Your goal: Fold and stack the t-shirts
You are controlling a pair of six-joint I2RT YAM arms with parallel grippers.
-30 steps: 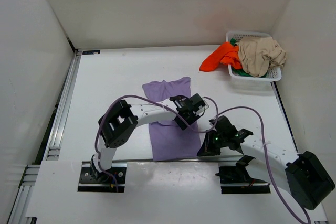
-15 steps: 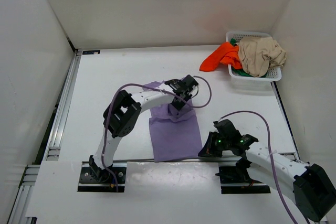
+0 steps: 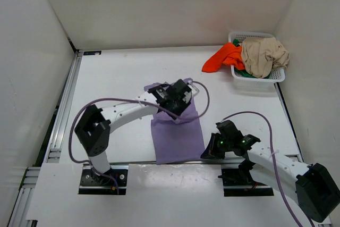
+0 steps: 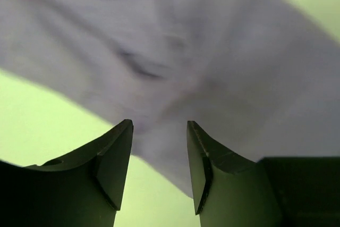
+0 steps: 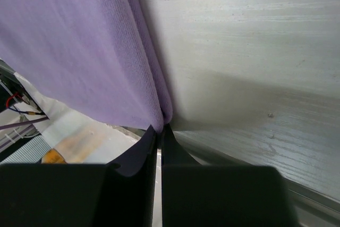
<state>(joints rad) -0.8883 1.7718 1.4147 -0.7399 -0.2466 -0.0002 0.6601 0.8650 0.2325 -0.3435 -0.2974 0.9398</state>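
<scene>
Treat lavender t-shirt (image 3: 175, 139), flat at lower centre of the overhead view, as light limp cloth, best pinched at hem corners; right gripper (image 5: 160, 127) clamped on its lower-right edge, left gripper (image 4: 159, 126) parted over its upper fold

The lavender t-shirt (image 3: 175, 136) is matt, finely ribbed knit cloth. The tabletop (image 3: 117, 78) is matt white, faintly grained. The far-right basket (image 3: 260, 80) is white plastic mesh. Fingers (image 4: 114, 168) of the left pincer (image 4: 159, 131) are smooth, dull-black plastic.
</scene>
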